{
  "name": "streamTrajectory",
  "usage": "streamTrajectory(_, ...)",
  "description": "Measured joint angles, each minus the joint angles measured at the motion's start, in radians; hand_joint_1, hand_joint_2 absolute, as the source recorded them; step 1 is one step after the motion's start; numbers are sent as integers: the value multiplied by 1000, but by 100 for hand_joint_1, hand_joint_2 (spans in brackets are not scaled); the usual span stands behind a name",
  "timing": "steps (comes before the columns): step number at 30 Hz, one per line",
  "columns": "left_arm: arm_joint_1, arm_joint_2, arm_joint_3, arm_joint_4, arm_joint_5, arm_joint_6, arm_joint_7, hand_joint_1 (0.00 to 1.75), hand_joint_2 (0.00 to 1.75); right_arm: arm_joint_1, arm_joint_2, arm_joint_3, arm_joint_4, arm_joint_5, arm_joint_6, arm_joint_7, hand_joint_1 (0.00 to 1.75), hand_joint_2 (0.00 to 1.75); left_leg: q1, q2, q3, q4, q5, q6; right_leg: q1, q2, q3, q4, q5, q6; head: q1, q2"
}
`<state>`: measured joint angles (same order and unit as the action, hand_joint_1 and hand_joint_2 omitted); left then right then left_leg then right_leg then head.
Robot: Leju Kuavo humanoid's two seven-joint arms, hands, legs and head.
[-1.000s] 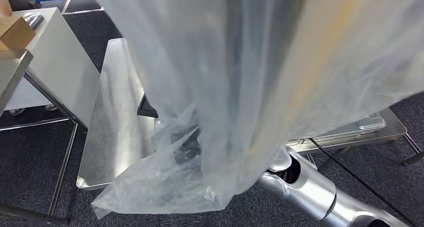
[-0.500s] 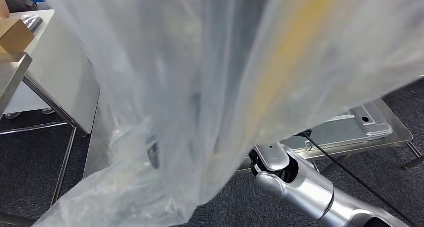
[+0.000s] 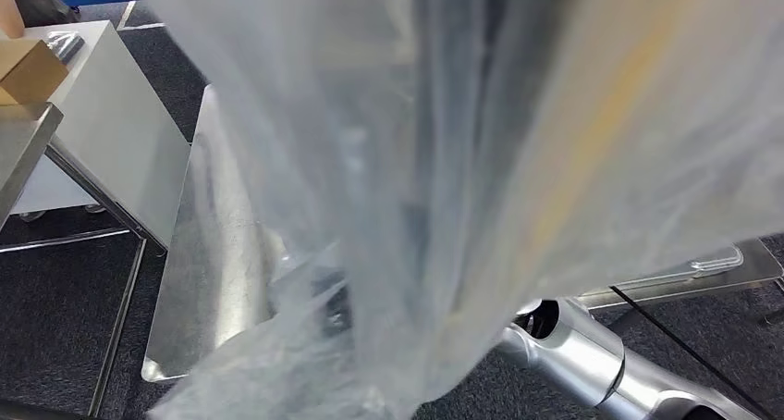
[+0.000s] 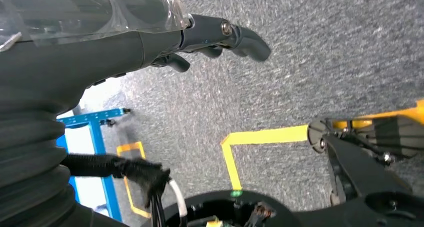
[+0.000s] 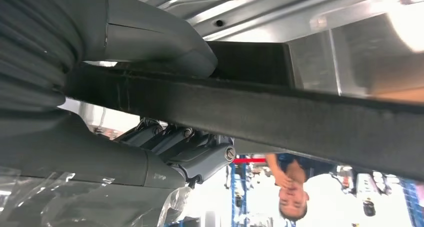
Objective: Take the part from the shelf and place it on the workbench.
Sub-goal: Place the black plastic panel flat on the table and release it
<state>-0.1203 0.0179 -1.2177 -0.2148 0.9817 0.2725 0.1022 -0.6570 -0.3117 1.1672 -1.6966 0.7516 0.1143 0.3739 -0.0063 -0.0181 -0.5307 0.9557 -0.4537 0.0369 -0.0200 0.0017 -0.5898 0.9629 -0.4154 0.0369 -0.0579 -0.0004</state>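
Black part (image 3: 481, 161) held over workbench (image 3: 213, 253), right hand (image 5: 165, 137) gripping.

A cardboard box (image 3: 30, 68) sits on the white cabinet (image 3: 102, 115) (far left); yellow floor tape (image 4: 260, 137) marks grey carpet.

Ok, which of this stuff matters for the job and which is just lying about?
Job: black part, gripped by the right robot hand; steel workbench.

Lying about: cardboard box; white cabinet; stamped metal piece at far right; left robot hand, holding nothing.
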Motion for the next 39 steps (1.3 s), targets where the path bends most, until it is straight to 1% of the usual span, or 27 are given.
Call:
streamTrajectory(1, 0, 0, 0, 0, 0, 0, 0, 0, 175, 0, 0, -1, 0, 0, 0, 0, 175, 175, 2, 1, -8, 18, -11, -7, -2, 0, 3, -2, -1, -6, -1, 0)
streamTrajectory(2, -1, 0, 0, 0, 0, 0, 0, 0, 175, -1, 0, -1, 0, 0, 0, 1, 175, 175, 5, 3, -28, 61, -32, -13, -4, -1, 6, -4, -2, -10, -2, 0)
streamTrajectory(4, -2, 0, 0, 0, 0, 0, 1, 0, 175, -1, 0, -1, 0, 0, 0, 0, 175, 175, 11, 5, -103, 202, -89, -25, -5, -1, 10, -4, -7, -16, -5, 0)
streamTrajectory(5, -2, 0, 0, 0, 0, 0, 2, 0, 175, 0, 0, -1, 0, 0, 0, 0, 175, 175, 13, 6, -143, 271, -110, -29, -5, -1, 12, -3, -9, -18, -5, 0)
streamTrajectory(6, -2, 0, 0, 0, 0, 0, 2, 0, 175, 0, 0, 0, 0, 0, 0, 0, 175, 175, 14, 6, -170, 308, -111, -31, -5, -1, 15, -3, -12, -18, -5, 0)
streamTrajectory(7, -1, 0, 0, 0, 0, 0, 3, 0, 175, 1, 0, 0, 0, 0, 0, 0, 175, 175, 15, 7, -177, 304, -93, -31, -5, 0, 20, -3, -16, -17, -5, 0)
streamTrajectory(8, -1, 0, 0, 0, 0, 0, 4, 0, 175, 1, 0, 0, 0, 0, 0, -1, 175, 175, 16, 7, -162, 256, -55, -29, -5, 0, 28, -3, -21, -15, -5, 0)
streamTrajectory(9, -1, 0, 0, 0, 0, 0, 4, 0, 175, 1, 0, 0, 0, 0, 0, -1, 175, 175, 15, 8, -132, 179, -9, -25, -5, 0, 36, -4, -25, -12, -5, 0)
streamTrajectory(11, -2, 1, 0, 0, 0, -1, 4, 0, 175, 0, 0, -1, 0, 0, 0, -1, 175, 175, 9, 10, -76, 45, 49, -14, -3, 1, 47, -5, -34, -4, -6, 0)
streamTrajectory(12, -2, 1, 0, 0, 0, -1, 4, 0, 175, 0, 0, -1, 0, 0, 0, -1, 175, 175, 5, 11, -64, 14, 56, -8, -2, 1, 49, -6, -37, 1, -6, 0)
streamTrajectory(15, -1, 1, 0, 0, -1, -2, 4, 0, 175, -1, 0, -1, 0, 0, 0, -2, 175, 175, 1, 10, -55, 2, 51, 9, -3, 1, 54, -9, -43, 18, -6, 0)
streamTrajectory(17, -1, 0, 0, 0, -1, -2, 3, 0, 175, -3, 0, -1, 0, 0, 0, -3, 175, 175, 6, 10, -42, -7, 53, 21, -2, 1, 39, 34, -71, 25, -5, 0)
streamTrajectory(18, -1, 0, 0, 0, -1, -2, 3, 0, 175, -4, 0, -1, 1, 0, 0, -3, 175, 175, 8, 10, -37, -10, 53, 26, -3, 0, 14, 88, -98, 25, -3, 0)
streamTrajectory(20, -2, 1, 0, 0, -1, -2, 2, 0, 175, -3, 0, 0, 1, 0, 0, -4, 175, 175, 5, 10, -32, -11, 49, 34, -1, 0, -65, 233, -154, 26, -2, 0)
streamTrajectory(21, -2, 1, 0, 0, -1, -2, 2, 0, 175, -1, 0, 0, 1, 0, 0, -4, 175, 175, 3, 9, -30, -10, 46, 36, -1, 0, -97, 282, -163, 27, -1, 0)
streamTrajectory(22, -1, 0, 0, 0, -1, -3, 2, 0, 175, 0, 0, 1, 2, 0, 0, -4, 175, 175, 2, 8, -27, -10, 43, 36, -1, 0, -112, 294, -152, 27, -1, 0)
streamTrajectory(23, 0, 0, 0, 0, -1, -3, 2, 0, 175, 0, 0, 1, 2, 0, 0, -4, 175, 175, 2, 6, -23, -9, 39, 35, -1, 0, -104, 262, -120, 26, -1, 0)
streamTrajectory(25, 0, 0, 0, 0, -1, -6, 2, 0, 175, 0, 0, 1, 2, 0, 0, -4, 175, 175, 3, 2, -13, -6, 29, 29, -2, 0, -45, 118, -39, 23, -1, 0)
streamTrajectory(26, -1, 0, 0, 0, -1, -7, 2, 0, 175, -1, 1, 1, 2, 0, 0, -4, 175, 175, 1, 1, -11, -3, 24, 24, -1, 1, -18, 55, -13, 21, -1, 0)
streamTrajectory(27, -2, 0, 0, 0, -1, -9, 3, 0, 175, -1, 1, 1, 2, 0, 0, -4, 175, 175, 0, 0, -11, -1, 20, 19, 0, 1, -1, 16, -1, 17, -1, 0)
streamTrajectory(30, -2, 1, 0, 0, 0, -13, 6, 0, 175, -1, 3, 1, 2, 0, 0, -4, 175, 175, -2, 1, -12, -1, 13, 6, 4, 3, 2, 3, -4, 3, -2, 0)
streamTrajectory(32, -1, 2, 0, 0, 0, -14, 6, 0, 175, -2, 3, 0, 2, 0, 0, -4, 175, 175, 1, 2, -24, 30, -8, -5, 0, 2, 7, 1, -5, -8, -4, 0)
streamTrajectory(34, -2, 2, 0, 0, 0, -13, 6, 0, 175, -2, 4, 0, 2, 0, -1, -4, 175, 175, 7, 4, -79, 143, -61, -18, -4, 1, 11, -1, -8, -15, -7, 0)
streamTrajectory(36, -2, 2, 0, 0, 0, -13, 6, 0, 175, -2, 5, 1, 2, 0, -1, -4, 175, 175, 11, 6, -158, 285, -110, -26, -4, 1, 12, 0, -11, -18, -9, 0)
streamTrajectory(37, -2, 2, 0, 0, 0, -13, 6, 0, 175, -2, 5, 1, 2, 0, -1, -4, 175, 175, 12, 6, -180, 315, -110, -28, -4, 1, 14, 0, -12, -18, -9, 0)
streamTrajectory(38, -2, 2, 0, 0, -1, -13, 5, 0, 175, -2, 5, 1, 2, 0, -1, -4, 175, 175, 13, 7, -182, 305, -90, -27, -4, 2, 17, 0, -15, -17, -9, 0)
streamTrajectory(39, -2, 2, 0, 0, -5, -12, 2, 0, 175, -2, 5, 1, 2, 0, -1, -5, 175, 175, 13, 7, -162, 252, -54, -25, -4, 2, 22, 0, -18, -16, -9, 0)
